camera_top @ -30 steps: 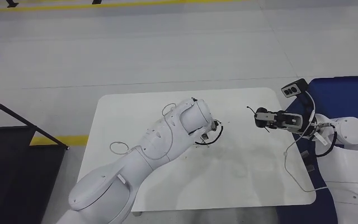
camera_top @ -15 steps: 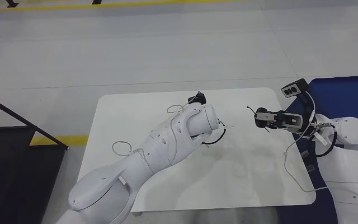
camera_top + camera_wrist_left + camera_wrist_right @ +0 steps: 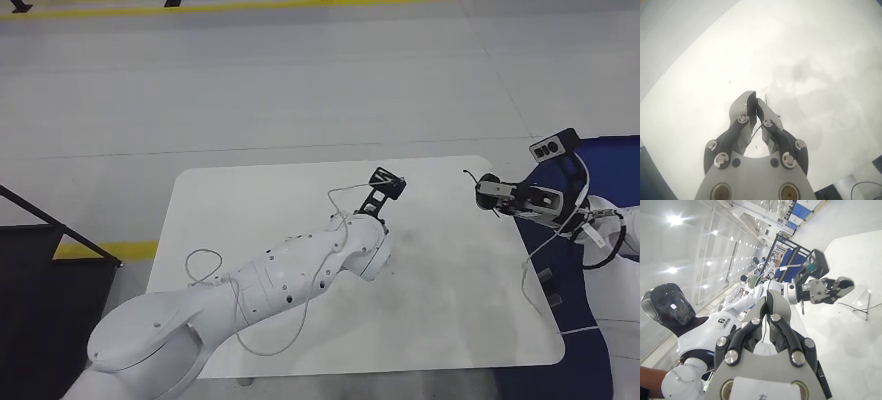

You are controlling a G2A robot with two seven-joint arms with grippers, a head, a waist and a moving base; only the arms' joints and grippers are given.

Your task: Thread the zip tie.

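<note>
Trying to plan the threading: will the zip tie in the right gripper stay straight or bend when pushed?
Probably floppy: the zip tie is hair-thin, and its tail curves slightly behind the shut right gripper. Likely very light too. The short end sticking out past the tips looks curved, so it may bend further when pushed.

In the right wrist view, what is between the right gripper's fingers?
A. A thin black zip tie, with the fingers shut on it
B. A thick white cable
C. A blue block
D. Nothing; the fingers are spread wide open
A: the right wrist view shows the right gripper shut on a thin black zip tie, whose strand sticks out past the fingertips and trails back toward the wrist.
</note>
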